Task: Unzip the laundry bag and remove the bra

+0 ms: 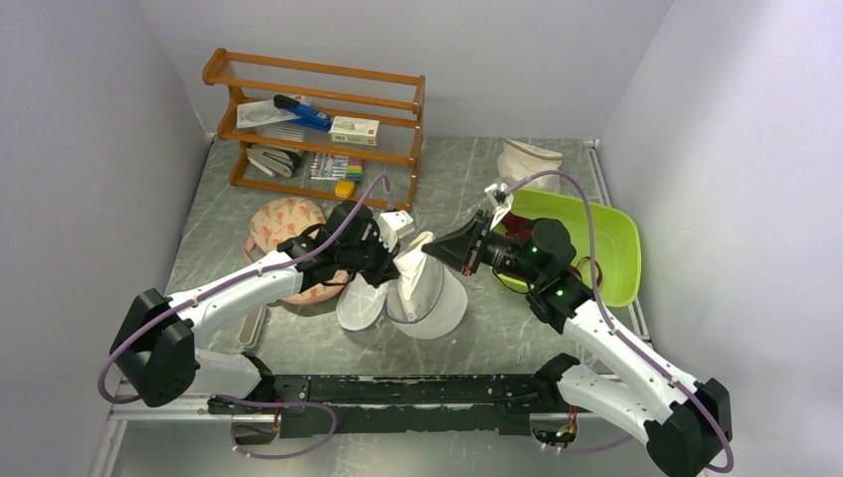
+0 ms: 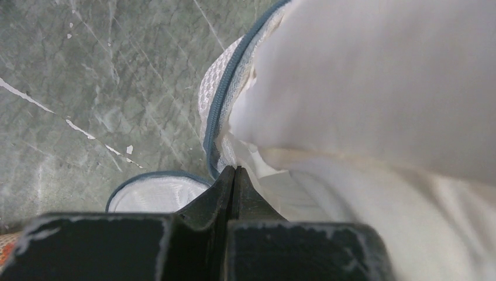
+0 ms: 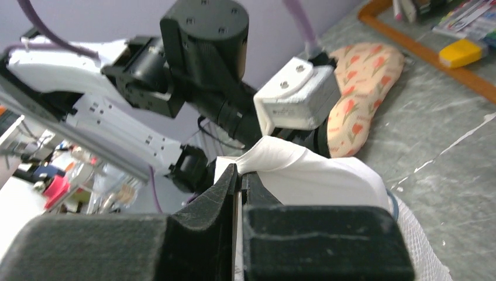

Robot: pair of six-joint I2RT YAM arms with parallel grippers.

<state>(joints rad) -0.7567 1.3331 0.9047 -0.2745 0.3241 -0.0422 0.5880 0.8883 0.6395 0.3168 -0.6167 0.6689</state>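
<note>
Both my pincers are clamped tight, the left on the laundry bag [image 1: 425, 293], the right on the white bra. The left gripper [image 2: 235, 171] pinches white cloth beside the grey zipper [image 2: 217, 117], and the right gripper [image 3: 240, 170] holds up the bra, pulling it out of the bag. The bra shows. Lettering on the far box [image 1: 354, 130] is too small to read.

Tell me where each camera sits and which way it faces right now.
Top external: above and behind the robot, looking down at the table; both arms show, meeting at the laundry bag.
Left wrist: on the left arm, looking down along its shut fingers at the bag's zipper rim and the table.
Right wrist: on the right arm, looking sideways past its shut fingers, pinching the bra, toward the left arm.
Shared: top external and right wrist both show the peach floral item.
</note>
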